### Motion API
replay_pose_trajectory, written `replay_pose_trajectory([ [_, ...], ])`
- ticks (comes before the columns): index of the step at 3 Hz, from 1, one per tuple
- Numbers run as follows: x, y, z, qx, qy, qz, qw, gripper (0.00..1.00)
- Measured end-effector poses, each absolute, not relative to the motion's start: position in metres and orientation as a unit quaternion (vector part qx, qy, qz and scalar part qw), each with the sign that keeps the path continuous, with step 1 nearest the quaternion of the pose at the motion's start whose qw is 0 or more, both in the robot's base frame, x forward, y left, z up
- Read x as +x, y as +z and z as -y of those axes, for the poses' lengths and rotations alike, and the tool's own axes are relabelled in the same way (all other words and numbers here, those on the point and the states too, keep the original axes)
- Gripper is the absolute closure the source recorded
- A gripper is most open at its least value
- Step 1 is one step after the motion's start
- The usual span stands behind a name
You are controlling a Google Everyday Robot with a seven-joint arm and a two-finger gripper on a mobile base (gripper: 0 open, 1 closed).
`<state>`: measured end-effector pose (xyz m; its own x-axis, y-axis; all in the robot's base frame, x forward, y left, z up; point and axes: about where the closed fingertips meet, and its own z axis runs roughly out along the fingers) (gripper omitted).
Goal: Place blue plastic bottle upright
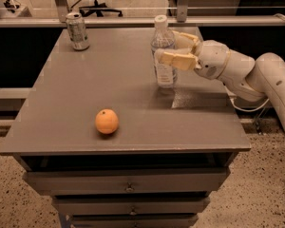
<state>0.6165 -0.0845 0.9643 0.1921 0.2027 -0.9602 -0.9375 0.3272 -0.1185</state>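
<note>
The blue plastic bottle [165, 75] stands upright on the counter [104, 75], toward the back edge and right of its middle. The gripper [167, 47] reaches in from the right edge, its fingers clamped on the bottle's midsection. A silver can [78, 31] stands at the back-left corner, and an orange [107, 121] lies near the front edge.

My arm [275, 82] comes in from the right, bent at the elbow, with the forearm running left to a rounded white wrist [218, 63]. My gripper [168, 47] is held level above the rear right part of the table [85, 89]. Its two tan fingers [176, 60] clasp the blue plastic bottle [164, 75] at mid-body.
</note>
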Motion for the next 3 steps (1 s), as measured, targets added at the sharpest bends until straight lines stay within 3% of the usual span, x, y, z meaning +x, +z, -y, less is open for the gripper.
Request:
replay_pose_trajectory([
  [2, 0.624, 0.953, 0.092, -0.357, 0.442, -0.504, 0.651, 1.00],
  [3, 0.625, 0.946, 0.094, -0.346, 0.449, -0.511, 0.647, 0.82],
])
